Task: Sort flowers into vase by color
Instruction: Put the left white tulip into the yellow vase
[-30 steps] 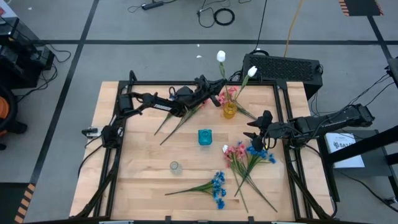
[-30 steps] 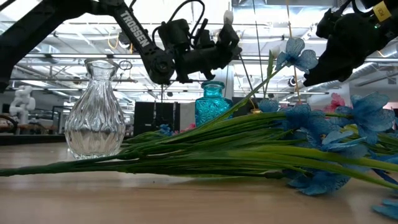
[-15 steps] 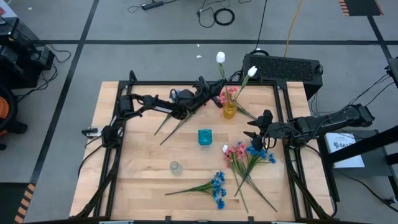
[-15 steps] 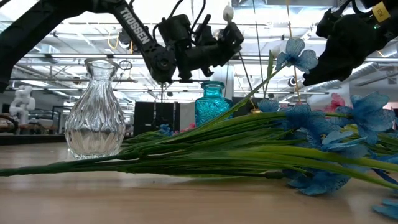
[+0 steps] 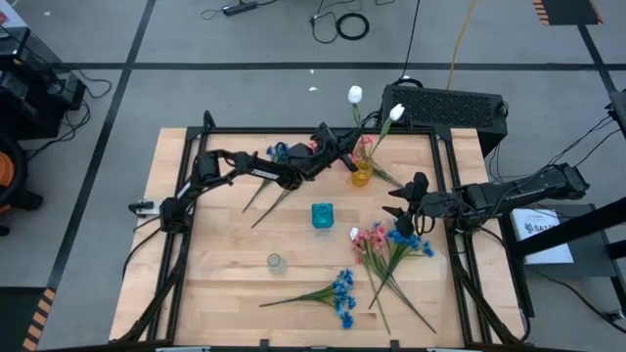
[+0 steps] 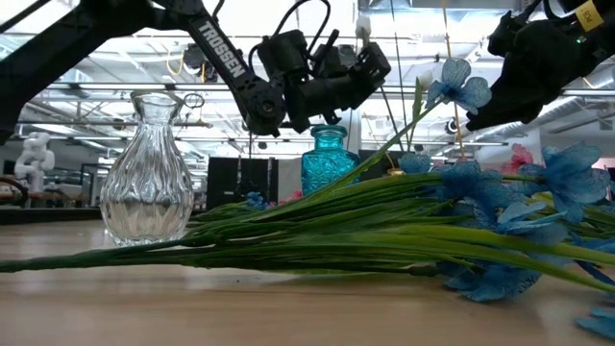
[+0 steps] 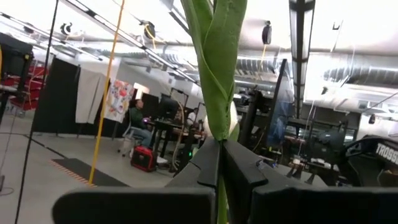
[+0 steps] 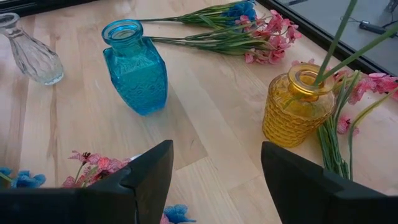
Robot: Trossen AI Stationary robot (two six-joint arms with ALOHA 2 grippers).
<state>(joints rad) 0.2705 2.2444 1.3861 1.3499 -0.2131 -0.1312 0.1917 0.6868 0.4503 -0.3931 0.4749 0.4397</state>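
Observation:
My left gripper (image 5: 341,150) is raised over the table's far side, just left of the yellow vase (image 5: 362,174), and is shut on a white flower whose bud (image 5: 354,95) stands beyond the far edge. Another white flower (image 5: 396,112) stands in the yellow vase. Pink and blue flowers (image 5: 386,244) lie by my right gripper (image 5: 399,207), which hovers open at the right side with nothing between its fingers. More blue flowers (image 5: 337,291) lie near the front. Pink and blue sprays (image 8: 249,28) lie under the left arm. My left gripper pinches the white flower's green stem, wrapped in its leaves (image 7: 221,134), between its two fingers (image 7: 208,163). The fingers slant upward and toward the table's right. The flower rises above them, lifted clear of the table, its bud (image 6: 363,24) uppermost. The stem's lower end is in the yellow vase.
A blue vase (image 5: 322,215) stands mid-table and a small clear vase (image 5: 275,261) nearer the front left. Loose green stems (image 5: 266,198) lie under the left arm. A black box (image 5: 445,106) sits beyond the far right corner.
My left gripper has moved toward the table's right edge, closer to the yellow vase, still shut on the white flower. The flower has travelled with it and its bud has shifted right.

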